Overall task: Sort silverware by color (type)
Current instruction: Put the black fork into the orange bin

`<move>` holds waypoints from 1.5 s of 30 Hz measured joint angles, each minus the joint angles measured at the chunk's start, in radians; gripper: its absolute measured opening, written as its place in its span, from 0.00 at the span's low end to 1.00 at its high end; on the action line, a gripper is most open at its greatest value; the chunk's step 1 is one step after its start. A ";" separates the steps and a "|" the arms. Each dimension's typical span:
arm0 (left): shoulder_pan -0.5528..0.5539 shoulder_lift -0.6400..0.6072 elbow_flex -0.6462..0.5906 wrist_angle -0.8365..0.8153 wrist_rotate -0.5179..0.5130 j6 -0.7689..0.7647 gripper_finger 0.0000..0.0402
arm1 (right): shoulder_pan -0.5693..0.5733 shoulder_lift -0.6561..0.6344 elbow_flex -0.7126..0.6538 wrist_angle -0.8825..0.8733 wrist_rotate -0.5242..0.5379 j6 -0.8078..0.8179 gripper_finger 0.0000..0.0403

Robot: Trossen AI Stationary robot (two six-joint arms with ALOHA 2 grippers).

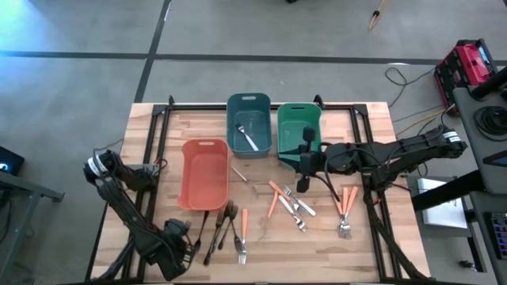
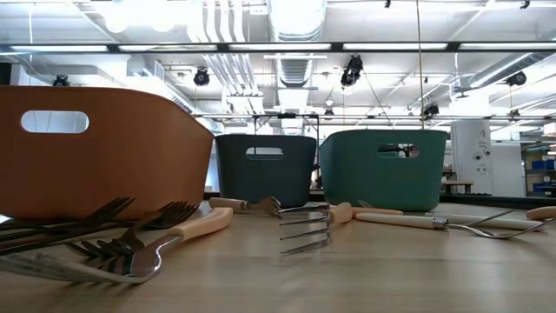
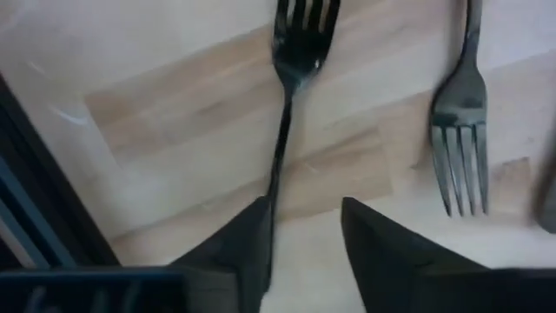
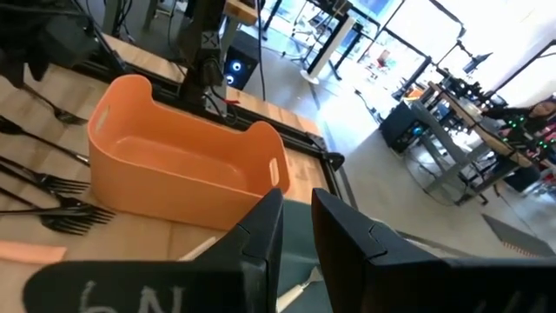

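Silverware lies on the near half of the table. Dark bronze forks [image 1: 215, 228] lie near the salmon bin, one orange-handled fork [image 1: 243, 229] beside them. More orange-handled and silver pieces [image 1: 287, 202] sit at the middle, and some forks [image 1: 345, 212] to the right. One silver fork [image 1: 249, 139] lies in the blue bin. My left gripper [image 1: 181, 247] is low at the near-left, open, by a dark fork [image 3: 295, 52]; a second dark fork [image 3: 460, 122] lies beside it. My right gripper [image 4: 295, 235] hovers by the green bin [image 1: 299, 127], open by a narrow gap, with nothing seen between its fingers. My left gripper points down at the table, its fingers lying along the dark fork. The fork's handle [image 3: 276, 174] runs in beside the inner edge of one finger [image 3: 243, 243]. I cannot tell whether it touches. The fork lies flat on the table.
Three bins stand in the far half: salmon [image 1: 204, 172], blue [image 1: 249, 123] and green. A black frame rail [image 1: 261, 106] runs along the far edge and down both sides. Bare wood lies between the fork groups and along the near edge.
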 joint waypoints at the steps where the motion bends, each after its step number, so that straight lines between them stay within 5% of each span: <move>1: 0.000 0.009 -0.001 -0.005 0.000 0.004 0.37 | 0.000 0.000 0.000 -0.004 0.000 0.008 0.14; 11: 0.000 0.079 -0.012 -0.009 0.001 0.058 0.39 | 0.000 -0.003 0.000 -0.022 0.000 0.026 0.14; 30: -0.001 0.101 0.005 0.020 -0.010 -0.026 0.02 | 0.000 -0.005 0.000 -0.021 0.000 -0.019 0.14; 40: -0.001 0.097 0.221 -0.206 0.003 -0.034 0.00 | 0.000 -0.005 0.000 -0.017 0.000 -0.061 0.14; 45: 0.013 0.091 0.402 -0.289 -0.126 -0.009 0.00 | -0.003 -0.007 0.000 -0.018 0.001 -0.083 0.14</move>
